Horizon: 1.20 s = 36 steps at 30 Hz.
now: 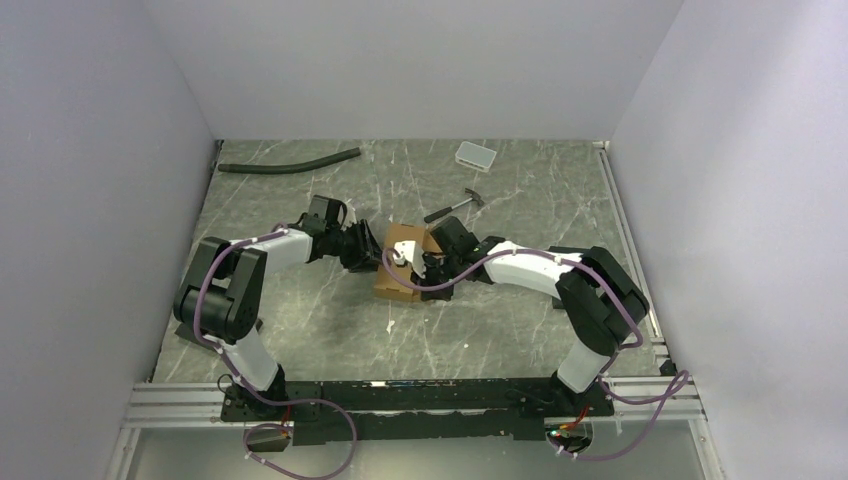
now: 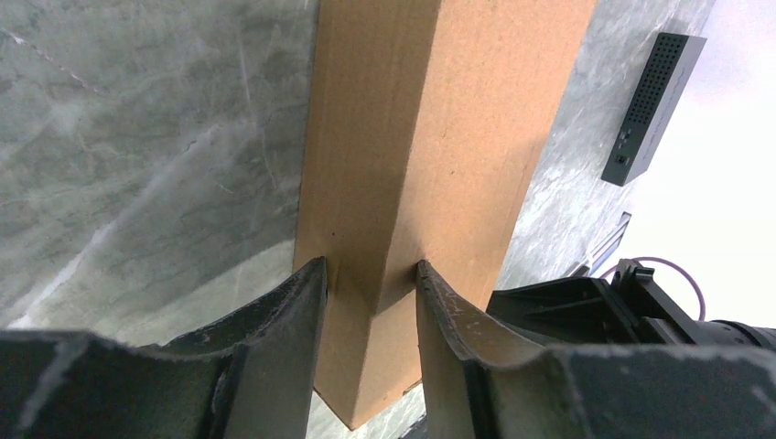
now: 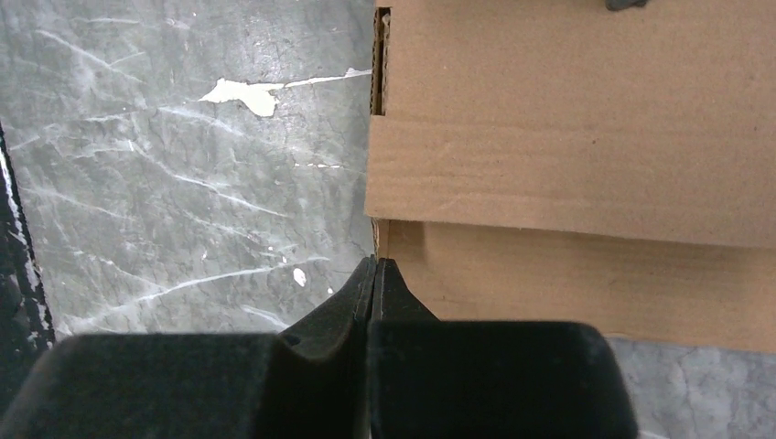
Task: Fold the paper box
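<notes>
Right, my left tool [image 2: 371, 274] pinches a folded ridge of the paper box [image 1: 403, 240] at the middle of the desk [image 1: 480, 320], jaws part-open around it; my right tool [image 3: 376, 265], fully closed and empty, noses its edge; I'd grip firmly and press along the crease.

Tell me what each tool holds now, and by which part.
The left tool holds the paper box by a folded corner edge, one finger on each side. The right tool is shut, empty, its tips at the box's edge.

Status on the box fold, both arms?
Left gripper clamped on a folded edge of the paper box. Right gripper shut, tips at the box's edge. Hammer lies beyond, apart.
</notes>
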Each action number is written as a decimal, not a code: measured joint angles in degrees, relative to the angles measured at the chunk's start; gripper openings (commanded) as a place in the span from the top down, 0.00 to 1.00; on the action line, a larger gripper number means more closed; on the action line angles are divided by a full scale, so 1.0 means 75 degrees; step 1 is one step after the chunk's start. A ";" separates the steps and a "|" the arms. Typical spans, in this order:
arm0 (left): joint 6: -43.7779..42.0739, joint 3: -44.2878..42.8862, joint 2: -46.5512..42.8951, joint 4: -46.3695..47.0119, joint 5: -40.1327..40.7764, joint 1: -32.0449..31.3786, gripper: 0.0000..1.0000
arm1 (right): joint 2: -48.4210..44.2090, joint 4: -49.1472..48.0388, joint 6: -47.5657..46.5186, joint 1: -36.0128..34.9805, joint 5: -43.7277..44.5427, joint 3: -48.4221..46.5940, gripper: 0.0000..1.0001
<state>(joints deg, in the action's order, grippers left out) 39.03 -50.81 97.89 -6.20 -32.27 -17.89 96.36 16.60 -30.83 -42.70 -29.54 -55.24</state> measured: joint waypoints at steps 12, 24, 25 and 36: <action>0.0294 0.0093 -0.0026 0.0114 0.0058 -0.0015 0.56 | 0.0000 -0.0347 0.1239 0.0052 0.0181 0.0154 1.00; 0.0522 0.0207 -0.0099 0.0254 0.0122 -0.0020 0.57 | -0.0003 -0.0510 0.2238 0.0076 0.0353 0.0201 1.00; 0.0557 0.0221 -0.0114 0.0268 0.0143 -0.0023 0.57 | -0.0003 -0.0513 0.2267 0.0076 0.0353 0.0201 1.00; 0.0915 0.0376 -0.0376 0.0300 0.0597 -0.0198 0.60 | -0.0015 -0.0548 0.2398 -0.0009 0.0420 0.0198 1.00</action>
<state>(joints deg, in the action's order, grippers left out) 45.89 -47.99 95.07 -3.95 -27.79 -19.38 96.25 12.49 -12.84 -42.76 -26.39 -53.76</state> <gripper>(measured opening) 0.410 0.010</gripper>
